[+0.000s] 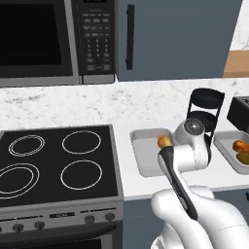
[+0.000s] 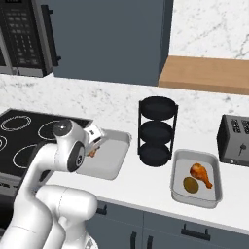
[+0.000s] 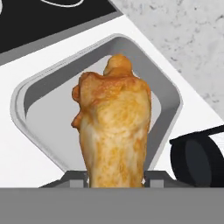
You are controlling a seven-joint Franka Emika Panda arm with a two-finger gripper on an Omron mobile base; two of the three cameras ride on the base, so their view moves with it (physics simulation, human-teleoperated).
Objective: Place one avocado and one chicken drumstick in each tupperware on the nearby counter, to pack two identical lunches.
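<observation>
The gripper point(image 3: 114, 177) was pinching a chicken drumstick point(image 3: 113, 131) between its fingers, the meat pointing out ahead of it. Directly beyond the drumstick lay a grey tupperware point(image 3: 35, 89) on the white counter point(image 3: 17, 153). A second tupperware point(image 2: 214, 168), well off to the gripper's right, held a drumstick and an avocado point(image 2: 190, 185).

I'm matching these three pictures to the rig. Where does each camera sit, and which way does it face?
Left base view: behind the arm's left, facing forward and down at stove and counter; arm at lower right.
Right base view: behind its right, facing the same counter; arm at lower left.
Hand view: on the hand, looking along the gripper past the held drumstick into the empty tupperware.
Both base views share that tupperware and the filled one.
</observation>
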